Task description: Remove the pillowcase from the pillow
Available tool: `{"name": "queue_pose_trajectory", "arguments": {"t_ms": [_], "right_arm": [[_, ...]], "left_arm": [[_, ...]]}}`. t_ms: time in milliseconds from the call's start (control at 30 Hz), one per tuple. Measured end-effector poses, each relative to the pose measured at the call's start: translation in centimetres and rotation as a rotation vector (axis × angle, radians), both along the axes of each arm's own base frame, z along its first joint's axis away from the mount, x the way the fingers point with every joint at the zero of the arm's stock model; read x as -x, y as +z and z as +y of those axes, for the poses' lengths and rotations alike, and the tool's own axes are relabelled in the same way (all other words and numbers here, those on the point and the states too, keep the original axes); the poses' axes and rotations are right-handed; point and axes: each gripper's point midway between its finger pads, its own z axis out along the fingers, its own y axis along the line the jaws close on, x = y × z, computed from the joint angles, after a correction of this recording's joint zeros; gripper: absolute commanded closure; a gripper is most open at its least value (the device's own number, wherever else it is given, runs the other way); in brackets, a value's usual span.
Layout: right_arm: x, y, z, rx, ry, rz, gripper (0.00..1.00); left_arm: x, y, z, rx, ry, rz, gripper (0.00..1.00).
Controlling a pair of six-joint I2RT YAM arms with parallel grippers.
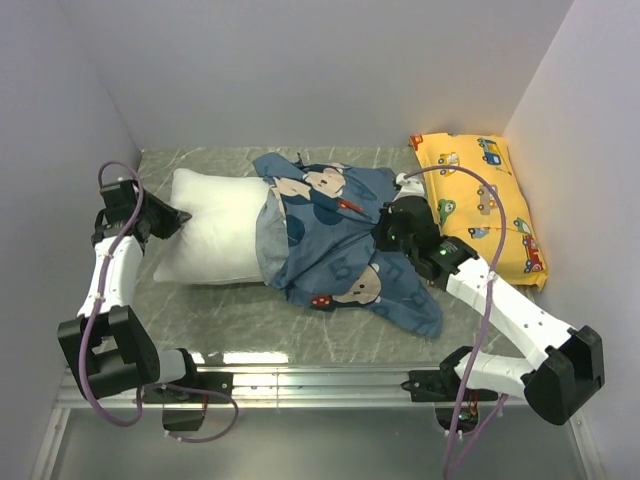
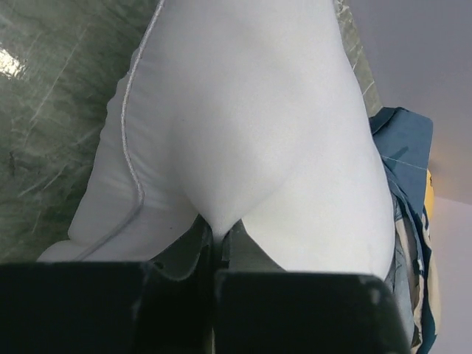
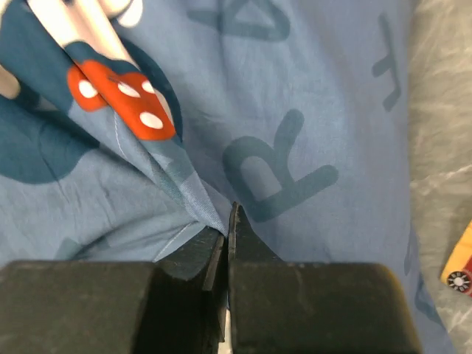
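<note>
**Top external view: case half off, both arms pinching**

The pillow (image 1: 210, 235) lies across the bench (image 1: 250, 310). Its left half is bare and white, and its right half is hidden under the bunched case (image 1: 330, 235). A yellow pillow (image 1: 480, 200) sits at the far right, just beside the case. The left fingers (image 1: 178, 213) meet the pillow's bare left end. In the left wrist view they are closed on a pinch of its white cloth (the fabric puckers up from between them). The right fingers (image 1: 383, 228) press into the case's right side. The right wrist view shows them clamped on a fold of the blue print, next to a printed letter R.
</note>
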Motion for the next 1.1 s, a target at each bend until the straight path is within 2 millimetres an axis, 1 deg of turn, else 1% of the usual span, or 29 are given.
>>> {"name": "queue_pose_trajectory", "arguments": {"t_ms": [67, 100, 133, 167, 233, 267, 333, 400, 467, 500, 567, 633, 700, 767, 800, 900, 967, 1000, 1033, 1100], "right_arm": [[0.1, -0.7, 0.4, -0.004, 0.019, 0.023, 1.0], [0.1, -0.9, 0.6, -0.008, 0.029, 0.031, 1.0], [0.1, -1.2, 0.9, -0.01, 0.039, 0.041, 1.0], [0.0, -1.5, 1.1, -0.011, 0.045, 0.05, 1.0], [-0.1, -2.1, 1.5, -0.01, 0.056, 0.065, 1.0], [-0.2, -2.4, 1.6, -0.01, 0.061, 0.073, 1.0], [-0.3, -3.0, 2.1, -0.016, 0.071, 0.09, 1.0], [-0.4, -3.4, 2.7, -0.042, 0.083, 0.103, 1.0], [-0.4, -3.7, 3.5, -0.074, 0.102, 0.107, 1.0], [-0.4, -4.0, 3.9, -0.087, 0.11, 0.112, 1.0], [-0.5, -4.9, 4.7, -0.106, 0.122, 0.129, 1.0], [-0.8, -6.0, 5.6, -0.124, 0.134, 0.153, 1.0], [-1.1, -6.8, 6.4, -0.144, 0.143, 0.17, 1.0], [-1.5, -7.3, 7.3, -0.176, 0.154, 0.18, 1.0], [-1.6, -7.4, 7.8, -0.192, 0.16, 0.182, 1.0], [-2.2, -7.4, 9.2, -0.231, 0.173, 0.182, 1.0], [-2.6, -7.2, 10.2, -0.248, 0.181, 0.184, 1.0], [-2.8, -7.2, 10.7, -0.256, 0.184, 0.184, 1.0], [-3.0, -7.1, 10.9, -0.26, 0.185, 0.184, 1.0], [-3.3, -6.7, 11.4, -0.27, 0.188, 0.181, 1.0]], "left_arm": [[-0.3, 0.0, 0.1, -0.001, -0.001, 0.002, 0.98], [-0.4, 0.0, 0.1, -0.002, -0.002, 0.003, 0.93], [-0.5, 0.1, 0.2, -0.008, -0.006, 0.002, 0.81], [-0.7, 0.4, 0.3, -0.022, -0.015, -0.001, 0.73], [-1.1, 1.2, 0.3, -0.059, -0.029, -0.008, 0.52], [-1.4, 2.0, 0.3, -0.089, -0.036, -0.018, 0.33], [-2.2, 3.9, 0.3, -0.144, -0.045, -0.055, 0.23], [-3.1, 6.5, -0.4, -0.196, -0.065, -0.108, 0.21], [-3.8, 8.9, -2.0, -0.243, -0.093, -0.153, 0.19], [-3.9, 9.7, -2.7, -0.259, -0.101, -0.17, 0.19], [-3.5, 10.2, -4.0, -0.276, -0.112, -0.179, 0.19], [-2.3, 10.0, -4.5, -0.285, -0.102, -0.164, 0.17], [-0.5, 9.8, -4.2, -0.286, -0.064, -0.155, 0.16], [1.7, 9.8, -3.8, -0.28, -0.017, -0.16, 0.15], [2.8, 10.0, -3.6, -0.275, 0.005, -0.174, 0.06], [5.5, 9.8, -3.6, -0.246, 0.045, -0.209, 0.05], [6.6, 9.1, -3.8, -0.219, 0.06, -0.216, 0.04], [7.1, 8.3, -3.9, -0.209, 0.064, -0.207, 0.04], [7.3, 7.3, -4.0, -0.195, 0.066, -0.193, 0.03], [7.5, 4.7, -4.5, -0.161, 0.062, -0.154, 0.03]]}}
